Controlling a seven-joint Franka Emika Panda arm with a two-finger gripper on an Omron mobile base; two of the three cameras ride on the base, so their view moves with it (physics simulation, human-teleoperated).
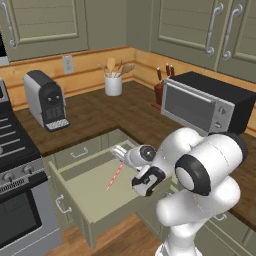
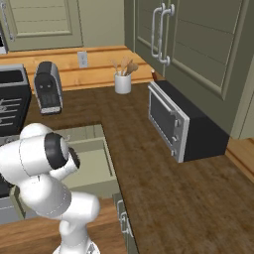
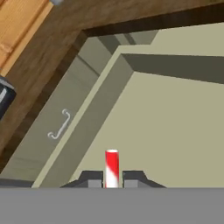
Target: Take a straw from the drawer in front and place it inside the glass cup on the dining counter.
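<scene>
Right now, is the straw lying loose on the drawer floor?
No: in the hand view the straw stands between the gripper fingertips, above the floor of the open drawer.

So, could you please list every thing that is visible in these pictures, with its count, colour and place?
straw: one, red and white, gripped between the fingertips above the open drawer's floor
drawer: one, olive green, pulled out below the counter
counter: one, dark brown wood, L-shaped
coffee machine: one, grey and black, on the counter left
utensil crock: one, white, holding wooden spoons, at the back corner
toaster oven: one, silver and black, on the counter right
knife block: one, reddish brown, behind the toaster oven
stove: one, silver and black, far left
wall cabinets: several, sage green, above the counter
gripper: one, dark tips, shut on the straw
</scene>
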